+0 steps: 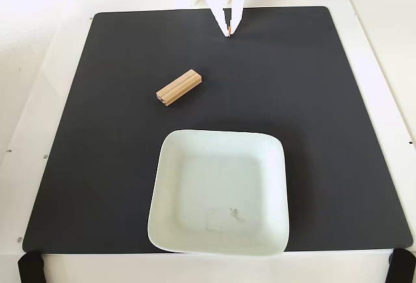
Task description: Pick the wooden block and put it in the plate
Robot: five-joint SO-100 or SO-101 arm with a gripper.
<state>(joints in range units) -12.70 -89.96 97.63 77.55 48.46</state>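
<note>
Right, status from where I'm standing: the white two-finger gripper hangs at the far edge of the black square mat, a bit right of that edge's midpoint in the fixed view, fingers pointing down with the tips pressed together and nothing between them, so it's closed and empty. The small light-tan rectangular wooden block lies flat on the mat, left of centre and in the far half, angled so one end points toward the far right corner and the other toward the near left corner; lengthwise grain stripes show on its top face. It's well apart from the gripper, nearer to me and to the left of it. The large pale mint-white square plate with rounded corners and a raised rim sits at the near edge of the mat, roughly mid-width, its near rim just about reaching the mat's edge. Faint smudge inside the plate toward its near side, otherwise nothing in it. Block and plate are apart, the block just beyond the plate's far left corner. The mat lies on a white table, with black clamps at the near corners.
</note>
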